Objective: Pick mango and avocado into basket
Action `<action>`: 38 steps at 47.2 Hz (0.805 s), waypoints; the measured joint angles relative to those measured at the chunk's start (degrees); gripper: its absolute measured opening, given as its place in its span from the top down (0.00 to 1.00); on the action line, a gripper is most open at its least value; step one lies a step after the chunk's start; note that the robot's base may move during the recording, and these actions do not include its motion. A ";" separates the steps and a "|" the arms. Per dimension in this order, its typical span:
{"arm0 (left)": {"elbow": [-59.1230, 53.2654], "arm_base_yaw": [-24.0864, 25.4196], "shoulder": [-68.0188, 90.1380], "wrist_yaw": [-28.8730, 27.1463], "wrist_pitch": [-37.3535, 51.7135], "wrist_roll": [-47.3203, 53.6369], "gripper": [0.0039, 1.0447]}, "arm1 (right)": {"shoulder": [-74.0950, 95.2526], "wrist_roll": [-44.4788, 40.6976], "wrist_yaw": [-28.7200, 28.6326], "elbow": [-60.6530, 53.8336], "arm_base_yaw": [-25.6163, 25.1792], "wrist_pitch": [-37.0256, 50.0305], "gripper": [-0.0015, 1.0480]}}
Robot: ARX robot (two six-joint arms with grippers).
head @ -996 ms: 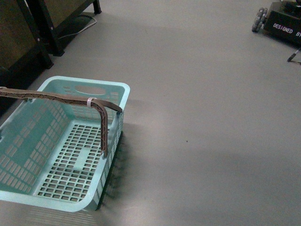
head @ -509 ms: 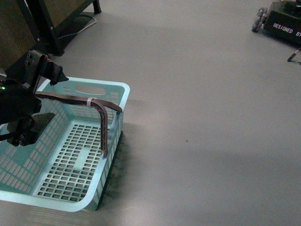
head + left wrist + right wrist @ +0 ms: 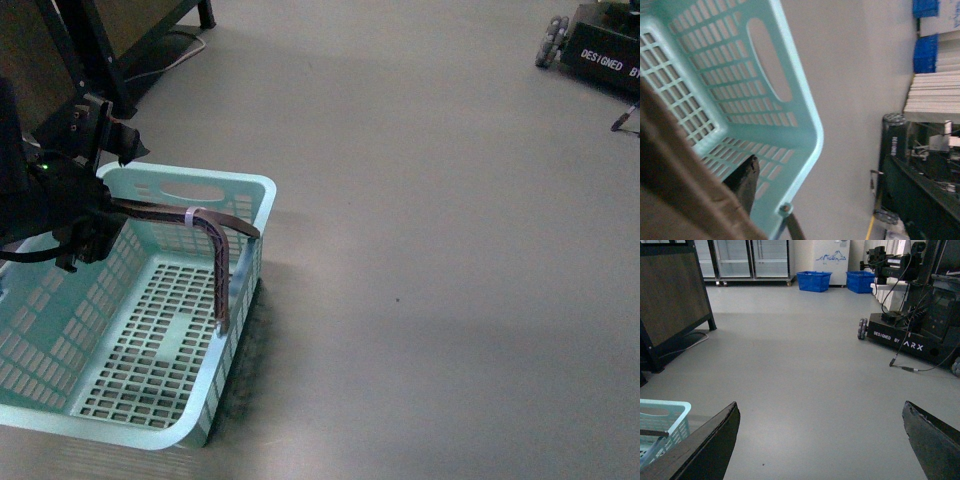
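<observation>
Since half a second ago my left arm has drawn up and toward the far corner of the basket, and a second ago it was not in the front view at all; the basket itself has not shifted. It sits on the grey floor at the lower left of the front view, light teal with slotted walls. Its brown handle runs across the basket to the right rim with a white zip tie around it. The left end effector hangs over the far left rim with its fingers spread, one above the handle and one below, so the handle runs between them and I see no pinch on it. From the left wrist the handle fills the near corner as a brown blur, one dark finger shows beside it, and the basket's rounded corner with an oval cut-out lies just beyond. The right end effector is spread wide and holds nothing, its two dark fingers at the edges of its own view over bare floor. A corner of the basket shows past one finger. Further off stand a black wheeled base with white lettering, two blue crates by the far wall and a dark framed panel
</observation>
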 joint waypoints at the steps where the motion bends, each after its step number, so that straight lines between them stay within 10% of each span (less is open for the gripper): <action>1: 0.00 0.02 0.09 0.07 0.61 -0.13 0.29 | 0.00 0.00 0.00 0.00 0.00 0.00 0.07; 22: -7.19 2.16 -5.62 5.55 18.64 -14.53 0.89 | 0.00 0.00 -0.02 0.00 0.00 0.00 0.07; 38: -16.87 4.33 -46.90 0.28 -13.11 -13.68 0.94 | 0.00 0.00 0.00 0.00 0.00 0.00 0.07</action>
